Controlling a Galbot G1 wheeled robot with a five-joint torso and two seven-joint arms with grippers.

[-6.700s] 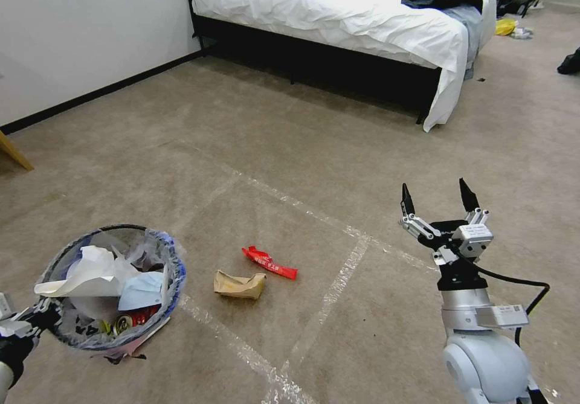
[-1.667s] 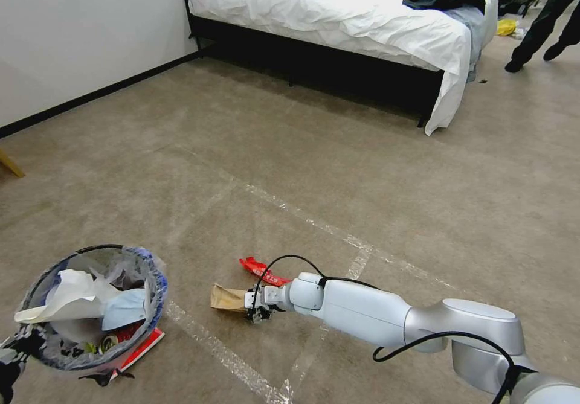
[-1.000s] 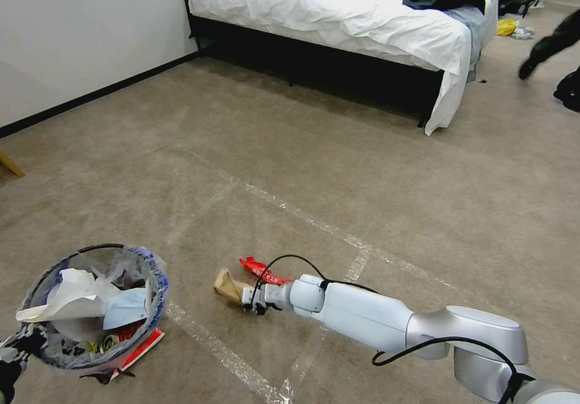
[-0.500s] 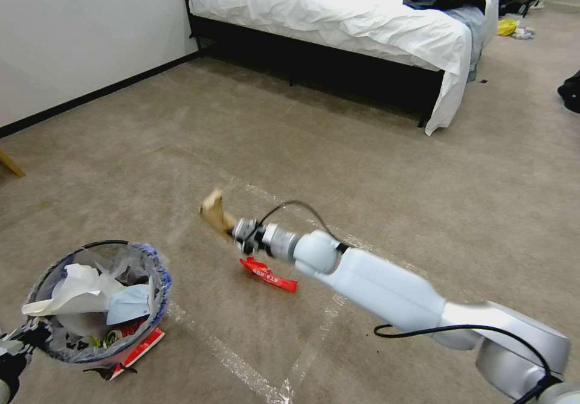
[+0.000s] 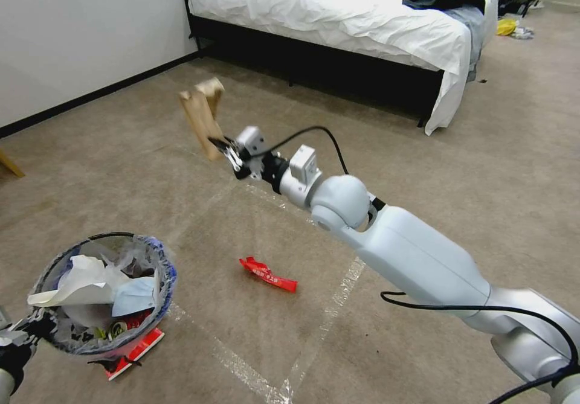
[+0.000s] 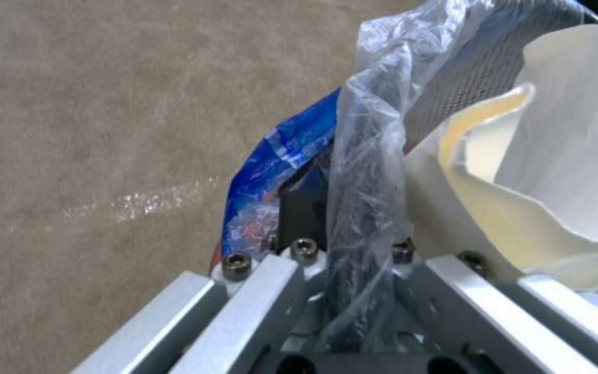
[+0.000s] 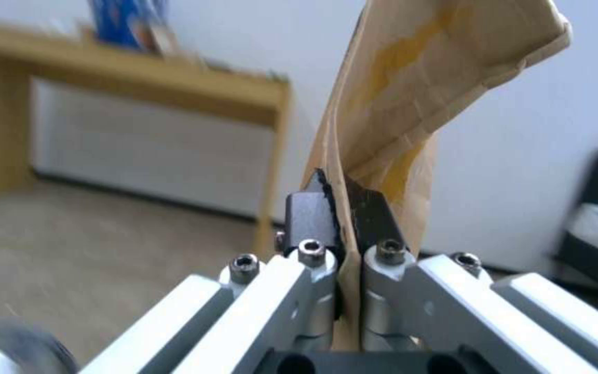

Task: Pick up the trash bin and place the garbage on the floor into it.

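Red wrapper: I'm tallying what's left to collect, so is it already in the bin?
No, the red wrapper lies on the floor apart from the bin, which the left end effector holds.

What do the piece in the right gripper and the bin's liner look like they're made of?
The piece in the right gripper looks like brown kraft paper: matte, creased, folded flat. The trash bin, held at its rim by the left gripper, has a liner of thin clear plastic film, crinkled and glossy.
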